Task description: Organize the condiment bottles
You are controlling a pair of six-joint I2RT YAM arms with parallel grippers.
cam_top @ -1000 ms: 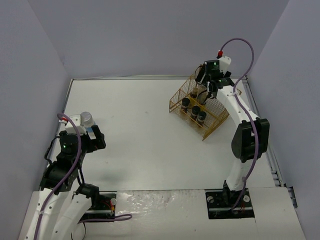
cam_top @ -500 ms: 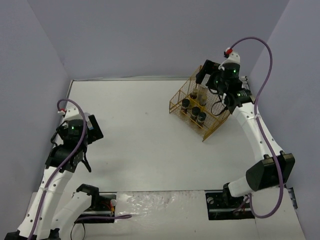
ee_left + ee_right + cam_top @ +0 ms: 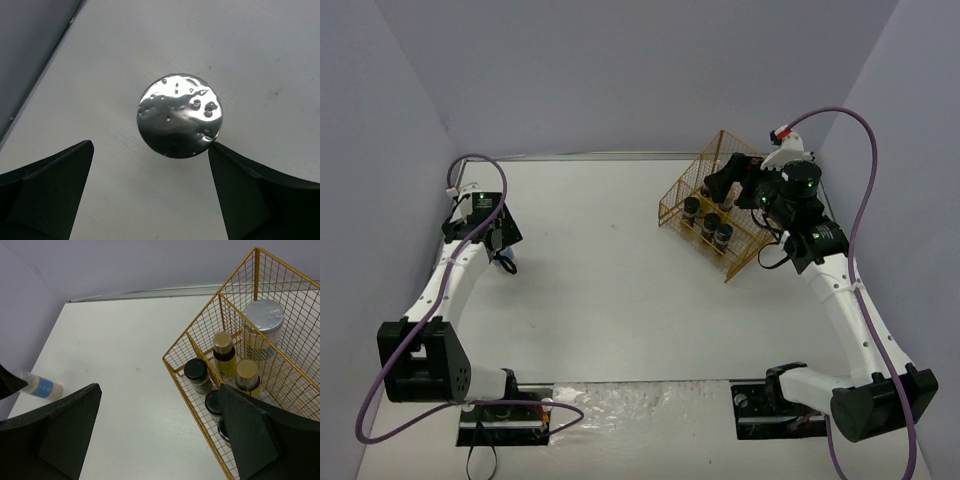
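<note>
- Left wrist view looks straight down on the dented lid of a pale silver-lidded jar (image 3: 180,116), which stands on the desk (image 3: 260,45) close to the left wall.
- The left hand (image 3: 150,146) is spread wide and grips nothing.
- The lid sits between its two fingers. The finger at the right of that view (image 3: 245,190) has its tip at the lid's rim, though I cannot tell whether it touches. The other finger stands apart from the lid.
- In the top external view this jar is almost hidden under the left hand at the desk's left edge. It is well apart from the gold wire basket (image 3: 695,175) at the far right.
- The right hand (image 3: 159,389) is also spread wide and empty. In the top external view it hangs at the basket's far side, and it touches none of the bottles.
- A second silver-lidded jar (image 3: 262,322) with a blue label stands upright at the back of the basket.
- In front of it stand two slim yellow-labelled bottles, one (image 3: 223,352) just beside the other (image 3: 247,377), both upright.
- Along the basket's near side is a row of three short dark black-capped jars: the first (image 3: 196,372), the next (image 3: 214,404), and the last (image 3: 225,427), partly hidden behind a finger of the right hand.
</note>
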